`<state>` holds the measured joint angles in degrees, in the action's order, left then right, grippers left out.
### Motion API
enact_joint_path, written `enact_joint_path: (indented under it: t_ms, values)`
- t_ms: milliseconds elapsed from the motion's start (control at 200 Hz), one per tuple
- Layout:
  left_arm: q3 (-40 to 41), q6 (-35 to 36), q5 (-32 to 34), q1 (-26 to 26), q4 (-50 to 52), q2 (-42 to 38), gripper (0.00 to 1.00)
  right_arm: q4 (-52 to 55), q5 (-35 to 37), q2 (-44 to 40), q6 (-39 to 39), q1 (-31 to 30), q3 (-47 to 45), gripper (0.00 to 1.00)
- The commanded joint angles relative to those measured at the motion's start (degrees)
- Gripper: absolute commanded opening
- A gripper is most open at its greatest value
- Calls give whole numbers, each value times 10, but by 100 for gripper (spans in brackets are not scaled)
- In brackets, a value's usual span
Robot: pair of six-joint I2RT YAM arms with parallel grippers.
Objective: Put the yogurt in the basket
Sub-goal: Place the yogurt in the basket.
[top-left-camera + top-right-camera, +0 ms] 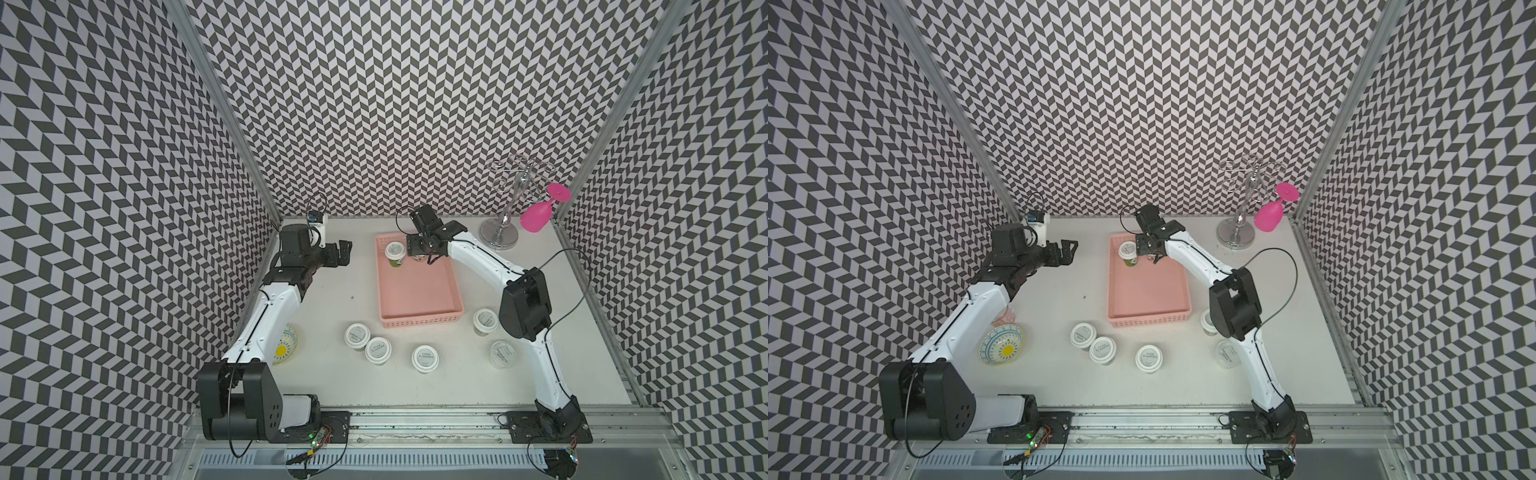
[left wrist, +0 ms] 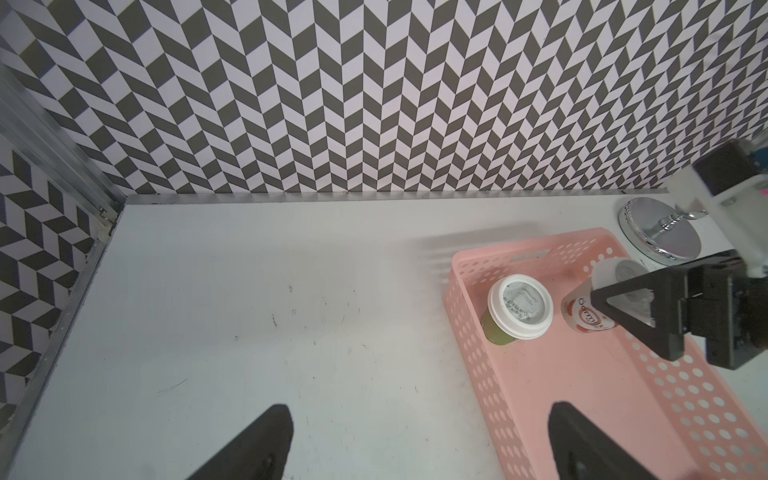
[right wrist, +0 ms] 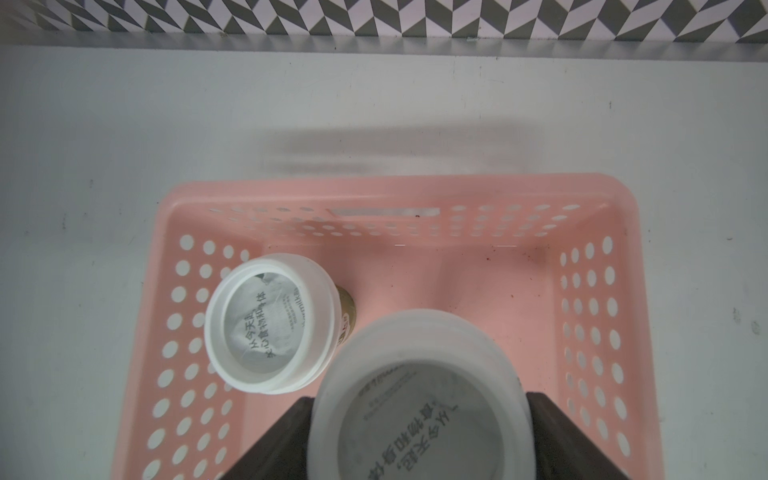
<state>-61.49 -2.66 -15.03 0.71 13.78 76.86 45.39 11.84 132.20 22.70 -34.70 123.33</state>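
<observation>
Green tub point(image 1: 395, 253) upright in pink basket point(image 1: 419, 291); second tub point(image 2: 582, 311) seemingly tilted inside.

Both top views hang high over the 6 o'clock edge of the table point(image 1: 340, 299), looking steeply down toward the back wall point(image 1: 415, 124) at 12 o'clock. They are far enough to take in the whole workspace, and they share nearly all of it. The left wrist view sits well above the 10 o'clock side, facing about 12 o'clock. The right wrist view hovers very close above the 12 o'clock end of the basket point(image 3: 399, 191), angled down. Both wrist views share that end, the green tub point(image 2: 521, 307) and the held tub point(image 3: 419, 415).
</observation>
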Motion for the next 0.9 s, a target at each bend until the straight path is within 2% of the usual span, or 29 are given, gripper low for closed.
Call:
enact_joint_path:
  t_ms: [0, 651, 896]
  values:
    - [4, 1, -6, -4, -10, -8, 100, -3, 10, 24, -11, 0, 35, 78]
    - [1, -4, -14, -4, -9, -2, 100, -24, 11, 89, -9, 11, 53, 79]
    - [1, -4, -14, -5, -9, 2, 100, -24, 10, 84, -10, 11, 54, 84]
